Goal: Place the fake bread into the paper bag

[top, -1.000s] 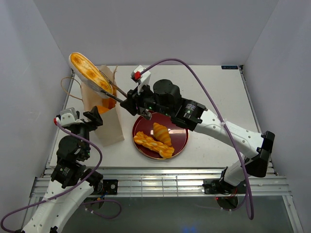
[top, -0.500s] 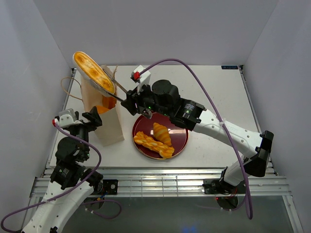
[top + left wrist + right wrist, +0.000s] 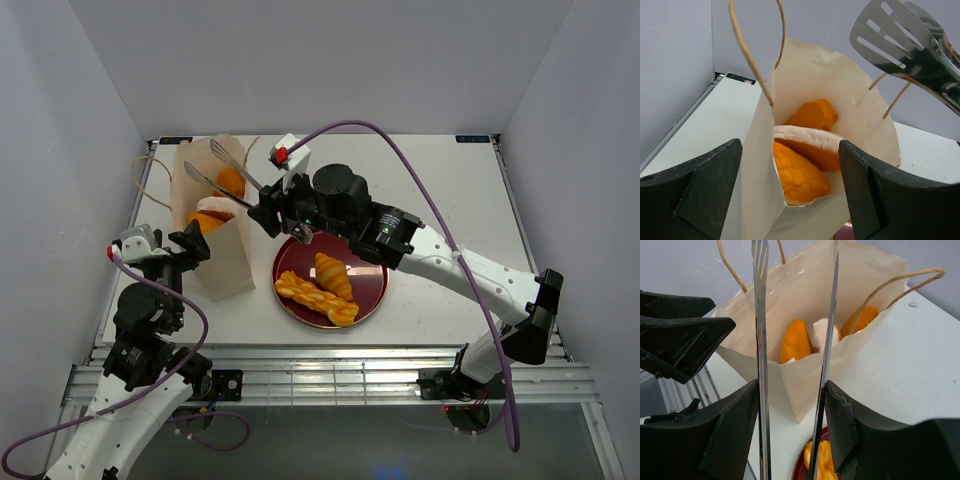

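The paper bag (image 3: pixel 225 265) stands open at the left of the table. Several pieces of fake bread lie inside it (image 3: pixel 228 182), seen in the left wrist view (image 3: pixel 796 176) and the right wrist view (image 3: pixel 796 340); one shows its pale underside (image 3: pixel 809 138). My right gripper (image 3: pixel 268 215) (image 3: pixel 791 390) is shut on metal tongs (image 3: pixel 222 165) (image 3: pixel 760 330). The tongs are spread and empty over the bag's mouth (image 3: pixel 902 42). My left gripper (image 3: pixel 195 243) (image 3: pixel 790 160) is open, a finger on each side of the bag's near corner. A croissant (image 3: pixel 334 274) and a braid (image 3: pixel 316 298) lie on the plate.
The dark red round plate (image 3: pixel 295 256) sits just right of the bag, under my right arm. The bag's string handles (image 3: pixel 145 180) stick out to the left and back. White walls enclose the table on three sides.
The long striped loaf held in the tongs above the bag has dropped into the bag. The tongs have spread open and are now empty.
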Robot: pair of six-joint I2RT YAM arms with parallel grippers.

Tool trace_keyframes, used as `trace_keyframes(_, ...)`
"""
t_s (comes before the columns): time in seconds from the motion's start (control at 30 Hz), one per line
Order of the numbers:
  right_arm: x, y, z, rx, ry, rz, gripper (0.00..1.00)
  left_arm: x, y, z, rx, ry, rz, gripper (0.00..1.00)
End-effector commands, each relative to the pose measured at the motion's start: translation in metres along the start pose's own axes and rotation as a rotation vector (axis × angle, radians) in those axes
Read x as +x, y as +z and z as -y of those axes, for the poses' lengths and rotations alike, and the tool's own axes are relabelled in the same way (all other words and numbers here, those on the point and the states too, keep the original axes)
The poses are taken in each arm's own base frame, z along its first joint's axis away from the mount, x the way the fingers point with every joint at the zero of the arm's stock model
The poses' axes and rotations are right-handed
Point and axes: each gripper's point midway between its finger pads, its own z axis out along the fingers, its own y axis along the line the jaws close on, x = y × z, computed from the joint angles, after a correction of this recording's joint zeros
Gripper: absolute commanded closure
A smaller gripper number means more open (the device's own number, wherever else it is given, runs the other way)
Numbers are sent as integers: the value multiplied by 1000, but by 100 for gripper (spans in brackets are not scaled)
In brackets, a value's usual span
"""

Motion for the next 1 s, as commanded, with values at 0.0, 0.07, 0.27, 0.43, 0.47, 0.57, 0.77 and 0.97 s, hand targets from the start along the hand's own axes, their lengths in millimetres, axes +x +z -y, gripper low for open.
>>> trace_keyframes(0.0, -34, -3, -3, -7, -4, 105, 41, -3, -1, 0, 1, -2, 9, 12)
trace_keyframes(0.07, -36, -4, -3, -8, -3, 106, 41, -3, -1, 0, 3, -2, 9, 12)
trace_keyframes(0.27, -55, -18, -13, -58, 11, 145, 43, -2, -1, 0, 1, -1, 8, 12)
trace_keyframes(0.43, -69, -37, -28, -143, 31, 173, 44, -3, -1, -1, -2, -1, 8, 12)
trace_keyframes(0.47, -68, -39, -28, -143, 33, 175, 44, -3, -1, -1, -3, -2, 10, 12)
trace_keyframes(0.57, -74, -53, -29, -146, 34, 196, 44, -4, -1, -1, -5, -2, 11, 12)
trace_keyframes(0.77, -74, -82, -17, -96, 54, 241, 45, -3, -1, -1, -7, 0, 9, 12)
trace_keyframes(0.97, -45, -109, 3, -12, 84, 241, 45, -1, -1, -2, -10, 4, 6, 12)
